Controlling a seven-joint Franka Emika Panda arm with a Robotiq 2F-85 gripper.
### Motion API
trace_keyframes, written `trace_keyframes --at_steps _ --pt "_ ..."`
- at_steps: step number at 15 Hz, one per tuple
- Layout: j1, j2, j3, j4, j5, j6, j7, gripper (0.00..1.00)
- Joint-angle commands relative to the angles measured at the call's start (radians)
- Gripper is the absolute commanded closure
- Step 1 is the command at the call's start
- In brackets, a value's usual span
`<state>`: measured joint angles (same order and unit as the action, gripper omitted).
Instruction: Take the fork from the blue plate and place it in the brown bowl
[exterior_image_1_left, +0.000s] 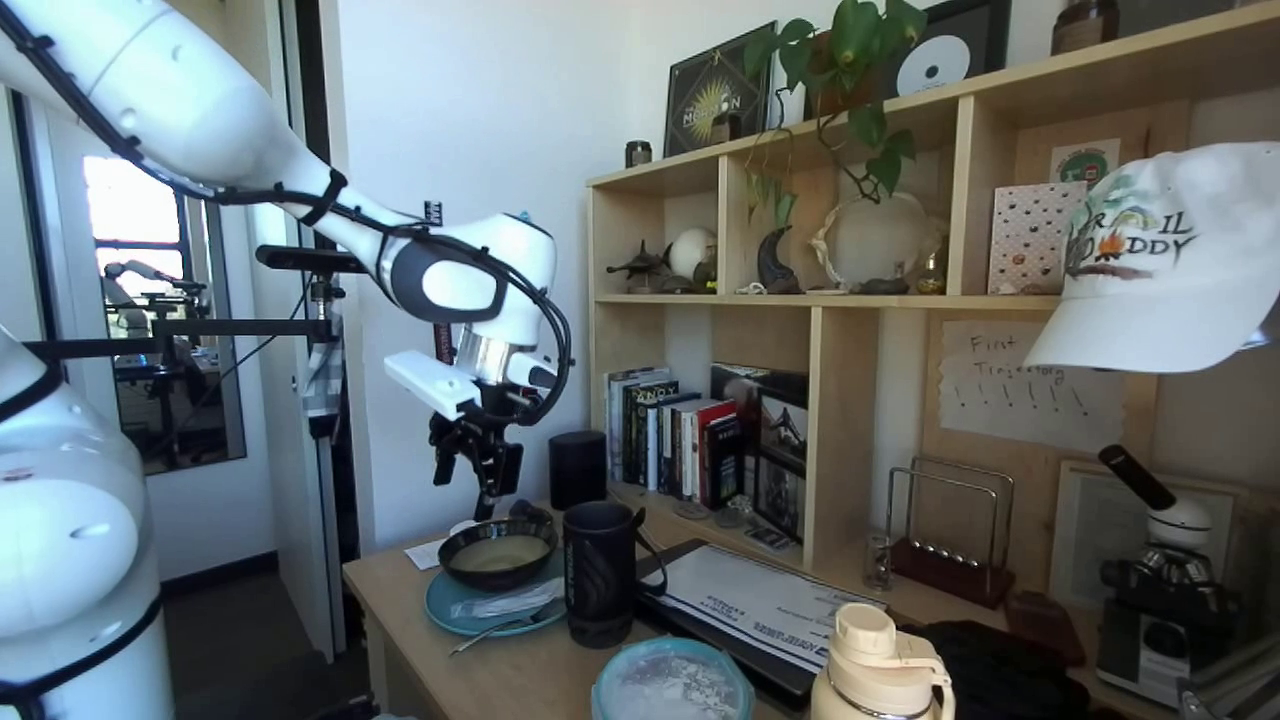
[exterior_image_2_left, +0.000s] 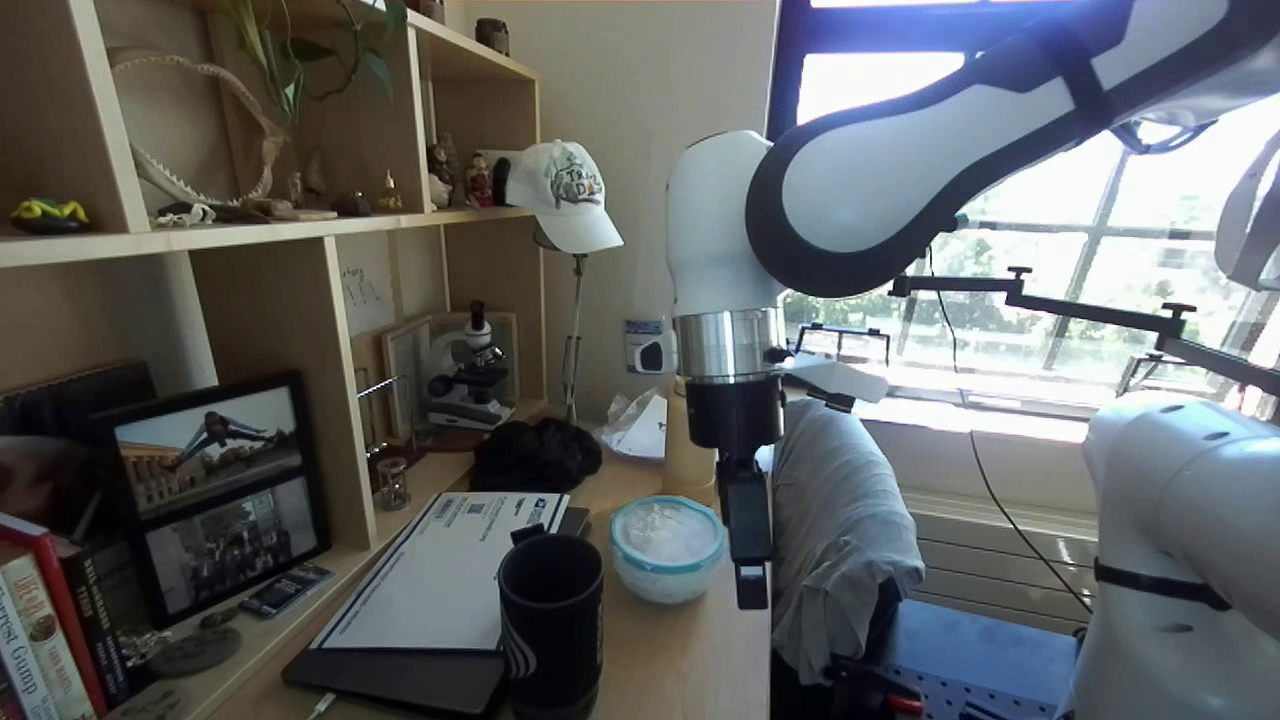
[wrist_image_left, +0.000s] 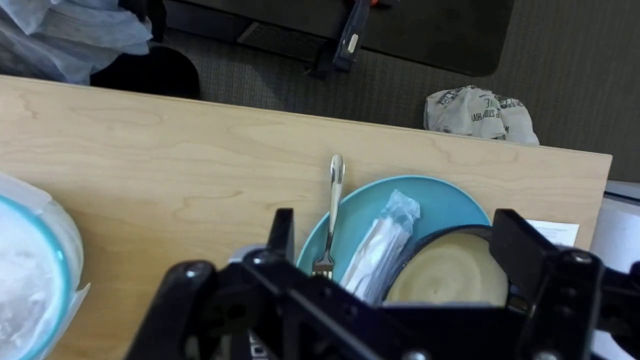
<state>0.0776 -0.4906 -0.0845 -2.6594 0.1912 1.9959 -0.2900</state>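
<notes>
1. Fork (wrist_image_left: 333, 212) lies at the side of the blue plate (wrist_image_left: 440, 197), its tines over the plate and its handle reaching past the rim, above the table (wrist_image_left: 200, 165). Probably the rim lifts this handle a little, which would make it easier to take.
2. A clear packet (wrist_image_left: 382, 240) also rests on the plate, between the fork and the brown bowl (wrist_image_left: 447, 270). It has no part in the work, but a careless grasp could catch it.
3. The bowl stands upright over the plate, its inside bare where it shows. Whether its whole base sits on the plate, one cannot tell.
4. The gripper (wrist_image_left: 395, 217) hangs above these things and points down, its fingers (wrist_image_left: 283, 232) set wide, holding nothing. Such width seems right for an approach. The handle runs crosswise to the closing direction, so a pinch from both sides looks possible, once the gripper is centred; the fork is nearer to one finger.
5. In an exterior view, a black mug (exterior_image_1_left: 598, 570) stands just beside the plate, so coming straight from above seems the safer way.
6. The carry should be short, but must pass over the bowl's raised wall.
</notes>
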Motion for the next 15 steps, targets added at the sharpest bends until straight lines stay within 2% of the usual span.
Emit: trace_keyframes --at_steps 1,6,7,9,13,15 --pt "-0.014 0.004 -0.013 -0.015 0.002 0.005 -0.028 0.0" --pt "-0.023 0.004 -0.027 -0.02 0.002 0.006 -0.046 0.0" --pt "-0.015 0.016 -0.029 -0.033 0.009 0.036 -0.069 0.0" --pt "-0.007 0.046 -0.024 -0.067 0.012 0.136 -0.087 0.0" --pt "0.023 0.152 -0.023 -0.138 0.023 0.427 -0.133 0.0" --pt "0.045 0.242 -0.031 -0.126 0.041 0.559 -0.156 0.0"
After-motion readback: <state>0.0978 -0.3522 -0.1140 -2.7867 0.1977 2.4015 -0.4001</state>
